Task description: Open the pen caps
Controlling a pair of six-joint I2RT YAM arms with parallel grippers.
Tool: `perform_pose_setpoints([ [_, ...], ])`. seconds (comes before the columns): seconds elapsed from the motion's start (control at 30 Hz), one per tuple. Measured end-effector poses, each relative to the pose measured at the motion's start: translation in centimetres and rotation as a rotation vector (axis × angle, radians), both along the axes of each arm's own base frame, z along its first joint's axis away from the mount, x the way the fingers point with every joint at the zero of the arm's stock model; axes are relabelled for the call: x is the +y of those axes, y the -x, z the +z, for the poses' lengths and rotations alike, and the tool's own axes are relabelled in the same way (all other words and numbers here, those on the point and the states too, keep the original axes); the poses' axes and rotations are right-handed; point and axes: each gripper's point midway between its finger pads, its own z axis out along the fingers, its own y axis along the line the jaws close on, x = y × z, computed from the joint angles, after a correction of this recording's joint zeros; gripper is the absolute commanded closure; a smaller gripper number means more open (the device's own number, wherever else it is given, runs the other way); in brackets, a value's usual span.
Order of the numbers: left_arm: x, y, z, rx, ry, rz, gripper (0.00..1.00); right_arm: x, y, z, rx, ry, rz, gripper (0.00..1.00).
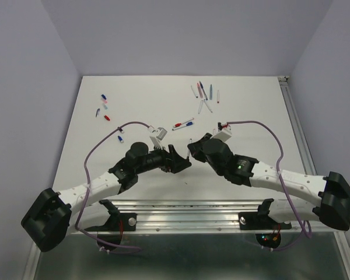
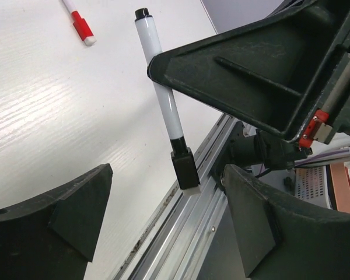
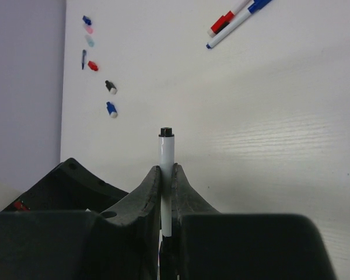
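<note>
**penfan:** Where's this one at? Looks about halfway to me.

**yam_tinkerer:** Roughly, that's my guess too. The right tool (image 3: 167, 169) is clamped shut on a white pen (image 2: 169, 116), holding it up above the middle of the counter (image 1: 140, 99). The black cap (image 2: 184, 169) sits on the lower end of that pen, so this one isn't opened yet.

**penfan:** And the other arm?

**yam_tinkerer:** The left tool (image 2: 167, 175) is spread wide, one finger on either side of the black cap, touching nothing as far as I can see. Lined up for a pinch and pull, I'd say.

**penfan:** So what's done already?

**yam_tinkerer:** There's a scatter of loose caps (image 3: 93, 66) on the left side of the counter: blue, pink, red and black, all off their pens. At the far right there's a bunch of pens (image 1: 203, 96), too small to tell if every one is bare. In the middle, a red-capped pen (image 3: 221, 24) and a blue-capped pen (image 3: 236, 23) lie side by side, and both look closed. So what's left is this black one, then probably those two and another red-capped pen by the right arm.
</note>
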Motion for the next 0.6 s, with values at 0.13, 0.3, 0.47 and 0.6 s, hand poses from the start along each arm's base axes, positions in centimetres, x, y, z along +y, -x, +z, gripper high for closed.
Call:
perform_pose_setpoints([
  [0.13,-0.1,-0.1,-0.3,0.005,-0.009,-0.002,0.34,1.0,0.3,0.6,-0.003,-0.037,0.040,0.99],
  [0.3,-0.3,0.0,-1.1,0.028,-0.022,-0.009,0.59,1.2,0.3,0.9,-0.009,-0.048,0.052,0.99],
  [0.47,-0.5,0.1,-0.8,0.023,-0.013,-0.017,0.63,1.3,0.3,0.6,-0.009,-0.038,0.056,0.99],
  [0.6,-0.5,0.0,-1.0,0.030,-0.017,-0.010,0.90,1.6,0.4,-0.1,0.006,-0.024,0.071,0.99],
])
